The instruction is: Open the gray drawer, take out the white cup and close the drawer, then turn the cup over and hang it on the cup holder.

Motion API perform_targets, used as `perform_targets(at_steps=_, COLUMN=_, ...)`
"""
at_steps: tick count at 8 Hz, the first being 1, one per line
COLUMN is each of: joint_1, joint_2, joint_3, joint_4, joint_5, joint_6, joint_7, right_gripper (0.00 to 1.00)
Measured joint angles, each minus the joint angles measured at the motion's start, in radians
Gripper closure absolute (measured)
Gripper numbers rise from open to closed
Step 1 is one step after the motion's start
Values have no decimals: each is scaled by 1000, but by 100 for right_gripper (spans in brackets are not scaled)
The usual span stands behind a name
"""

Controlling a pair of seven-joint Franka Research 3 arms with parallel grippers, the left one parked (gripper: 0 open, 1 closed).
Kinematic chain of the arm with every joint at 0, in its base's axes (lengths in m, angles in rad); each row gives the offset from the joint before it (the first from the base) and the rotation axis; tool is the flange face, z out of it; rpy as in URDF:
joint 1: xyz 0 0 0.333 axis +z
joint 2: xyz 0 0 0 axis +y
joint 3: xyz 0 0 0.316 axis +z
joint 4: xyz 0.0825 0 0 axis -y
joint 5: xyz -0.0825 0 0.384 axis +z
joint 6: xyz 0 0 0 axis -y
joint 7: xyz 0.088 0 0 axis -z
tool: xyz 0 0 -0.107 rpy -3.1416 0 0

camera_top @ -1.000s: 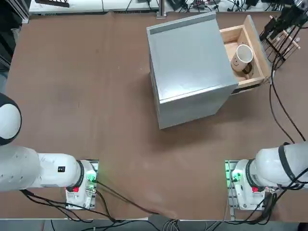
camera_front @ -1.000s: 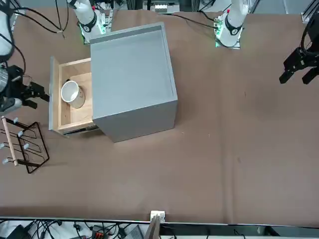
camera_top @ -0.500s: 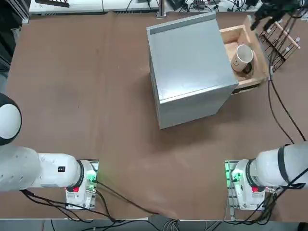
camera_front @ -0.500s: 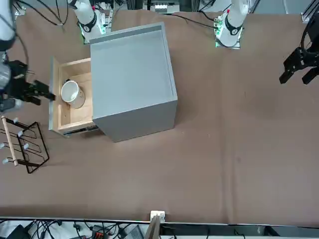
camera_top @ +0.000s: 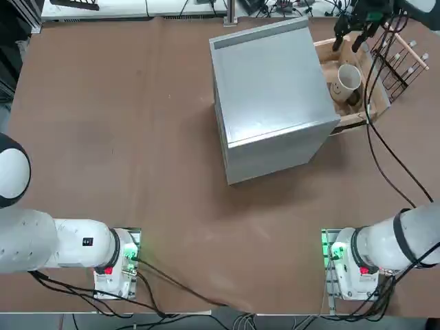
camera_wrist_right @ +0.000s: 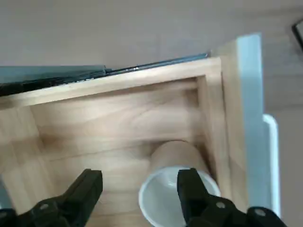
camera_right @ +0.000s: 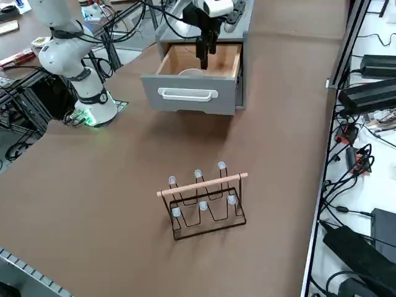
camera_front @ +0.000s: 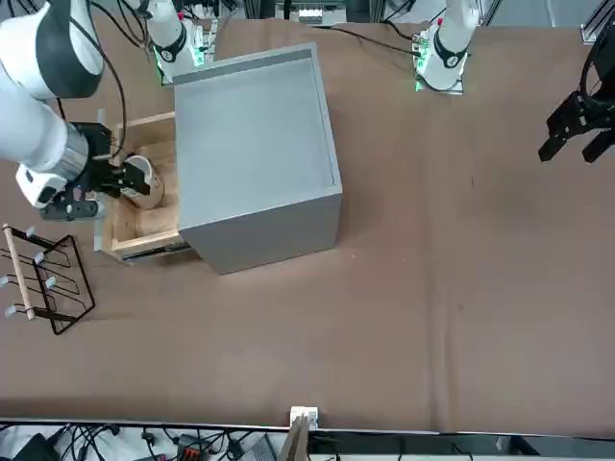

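Observation:
The gray drawer (camera_top: 377, 84) stands pulled out of the gray cabinet (camera_top: 271, 89), its wooden tray open to view. The white cup (camera_top: 346, 78) stands upright in the tray, near the gray front (camera_wrist_right: 248, 94), its mouth showing in the wrist view. My right gripper (camera_top: 347, 42) hangs over the open tray, just above the cup (camera_wrist_right: 174, 156), open, with nothing between its fingers (camera_wrist_right: 90, 184). From the side, the gripper (camera_right: 205, 57) points down into the drawer (camera_right: 192, 96). The cup holder (camera_right: 207, 201) stands apart on the table beyond the drawer front.
The cabinet (camera_front: 255, 144) takes up the middle of the table's far half. The cup holder (camera_top: 405, 58) sits close to the drawer's front, near the table's right edge. A cable (camera_top: 385, 172) trails from my right arm across the table.
My right gripper has swung from beside the cup holder to above the open drawer. Cup and drawer have not moved.

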Motion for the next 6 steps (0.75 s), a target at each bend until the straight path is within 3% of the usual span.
perform_targets(at_steps=6, joint_1=23, joint_2=17, joint_3=-1, joint_4=-113, joint_5=-1, joint_6=25, joint_7=184, right_gripper=9)
